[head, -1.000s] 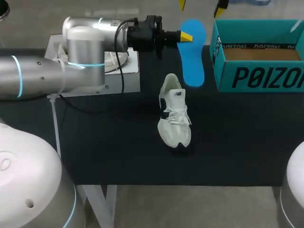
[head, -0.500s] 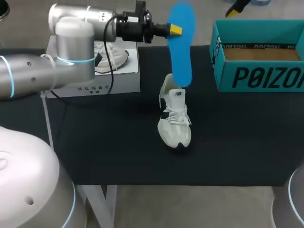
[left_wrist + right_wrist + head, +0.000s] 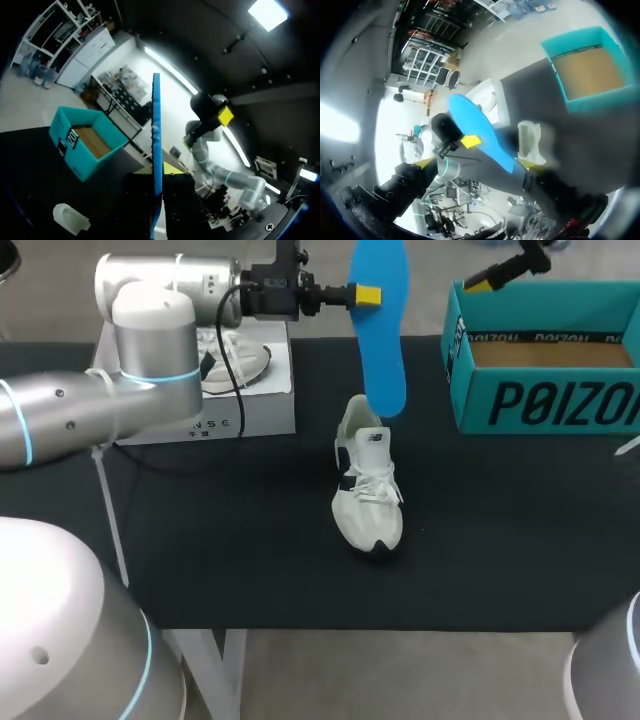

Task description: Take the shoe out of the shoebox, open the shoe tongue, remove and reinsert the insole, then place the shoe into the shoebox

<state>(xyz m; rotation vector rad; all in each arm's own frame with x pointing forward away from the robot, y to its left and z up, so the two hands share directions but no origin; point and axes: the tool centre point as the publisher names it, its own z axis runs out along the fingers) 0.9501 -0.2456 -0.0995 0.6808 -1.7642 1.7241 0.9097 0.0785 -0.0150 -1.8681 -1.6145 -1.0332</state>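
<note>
While the left gripper (image 3: 366, 295) pinched the blue insole (image 3: 380, 350) near its upper end, the insole hung upright in the air, its lower end close above the heel of the white shoe (image 3: 366, 490). The shoe stood on the black table (image 3: 250, 540), beside the open teal shoebox (image 3: 545, 400). The right gripper (image 3: 472, 162), fingers spread, hovered near the shoebox's far edge.

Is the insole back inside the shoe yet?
No, the blue insole hangs upright in the left gripper, not lying inside the shoe.
</note>
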